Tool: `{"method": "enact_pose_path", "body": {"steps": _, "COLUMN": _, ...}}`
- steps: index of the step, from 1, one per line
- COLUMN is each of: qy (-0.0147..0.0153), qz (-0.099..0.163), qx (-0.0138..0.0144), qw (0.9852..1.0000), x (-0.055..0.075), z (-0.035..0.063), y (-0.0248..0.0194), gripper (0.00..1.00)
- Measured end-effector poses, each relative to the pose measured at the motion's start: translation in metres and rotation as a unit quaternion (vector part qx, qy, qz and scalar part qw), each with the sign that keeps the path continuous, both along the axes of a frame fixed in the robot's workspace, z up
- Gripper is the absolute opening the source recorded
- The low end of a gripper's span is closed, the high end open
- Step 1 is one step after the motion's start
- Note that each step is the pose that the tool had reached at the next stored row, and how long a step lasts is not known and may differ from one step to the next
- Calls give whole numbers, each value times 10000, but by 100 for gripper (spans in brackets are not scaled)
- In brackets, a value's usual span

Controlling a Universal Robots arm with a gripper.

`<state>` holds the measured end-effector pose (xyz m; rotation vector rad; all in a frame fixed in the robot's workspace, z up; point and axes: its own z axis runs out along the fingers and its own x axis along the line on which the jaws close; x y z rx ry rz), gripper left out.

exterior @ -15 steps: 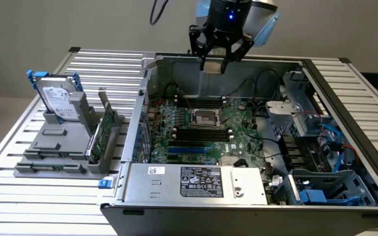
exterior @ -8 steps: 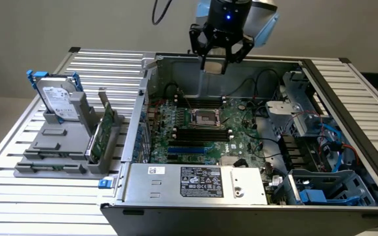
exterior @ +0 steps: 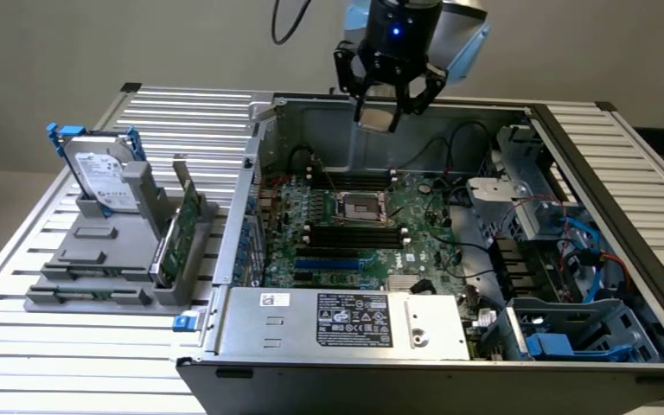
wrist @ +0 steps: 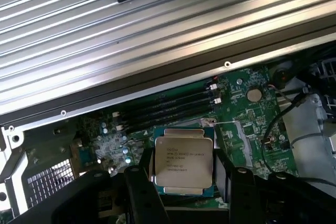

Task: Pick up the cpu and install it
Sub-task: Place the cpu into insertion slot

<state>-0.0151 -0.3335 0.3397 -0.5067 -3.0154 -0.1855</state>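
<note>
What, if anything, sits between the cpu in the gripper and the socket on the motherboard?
Nothing visible. The gripper holds the cpu above the open case, and nothing crosses over the socket on the motherboard below. The black cables lie off to the socket's side.

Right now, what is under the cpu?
The green motherboard with its black memory slots lies below the cpu, held in the gripper. The patch directly beneath is covered by the chip.
</note>
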Motion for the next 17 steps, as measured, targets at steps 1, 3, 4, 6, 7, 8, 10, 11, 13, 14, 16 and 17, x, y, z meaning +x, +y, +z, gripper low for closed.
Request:
{"method": "enact_pose_path", "body": {"steps": 1, "qy": 0, "qz": -90, "qx": 0, "qw": 10000, "x": 0, "z": -3, "y": 0, "gripper": 55}}
{"method": "enact_pose_path", "body": {"steps": 3, "qy": 0, "qz": -269, "qx": 0, "qw": 9996, "x": 0, "z": -8, "y": 0, "gripper": 55}}
{"method": "enact_pose_path", "body": {"steps": 4, "qy": 0, "qz": -360, "qx": 0, "qw": 9994, "x": 0, "z": -10, "y": 0, "gripper": 55}}
{"method": "enact_pose_path", "body": {"steps": 6, "qy": 0, "qz": -539, "qx": 0, "qw": 9985, "x": 0, "z": -15, "y": 0, "gripper": 55}}
{"method": "enact_pose_path", "body": {"steps": 7, "qy": 0, "qz": -629, "qx": -1, "qw": 9980, "x": 0, "z": -18, "y": 0, "gripper": 55}}
{"method": "enact_pose_path", "body": {"steps": 8, "qy": 0, "qz": -727, "qx": 0, "qw": 9974, "x": 0, "z": -20, "y": 0, "gripper": 55}}
{"method": "enact_pose_path", "body": {"steps": 10, "qy": 0, "qz": -906, "qx": 0, "qw": 9959, "x": 0, "z": -25, "y": 0, "gripper": 55}}
{"method": "enact_pose_path", "body": {"steps": 11, "qy": 0, "qz": -999, "qx": -1, "qw": 9950, "x": 0, "z": -27, "y": 0, "gripper": 55}}
{"method": "enact_pose_path", "body": {"steps": 13, "qy": 0, "qz": -1177, "qx": -1, "qw": 9930, "x": 0, "z": -31, "y": 0, "gripper": 55}}
{"method": "enact_pose_path", "body": {"steps": 14, "qy": 0, "qz": -1266, "qx": -1, "qw": 9919, "x": 0, "z": -34, "y": 0, "gripper": 55}}
{"method": "enact_pose_path", "body": {"steps": 16, "qy": 0, "qz": -1444, "qx": -1, "qw": 9895, "x": 0, "z": -39, "y": 0, "gripper": 55}}
{"method": "enact_pose_path", "body": {"steps": 17, "qy": 0, "qz": -1536, "qx": -1, "qw": 9881, "x": 0, "z": -41, "y": 0, "gripper": 55}}
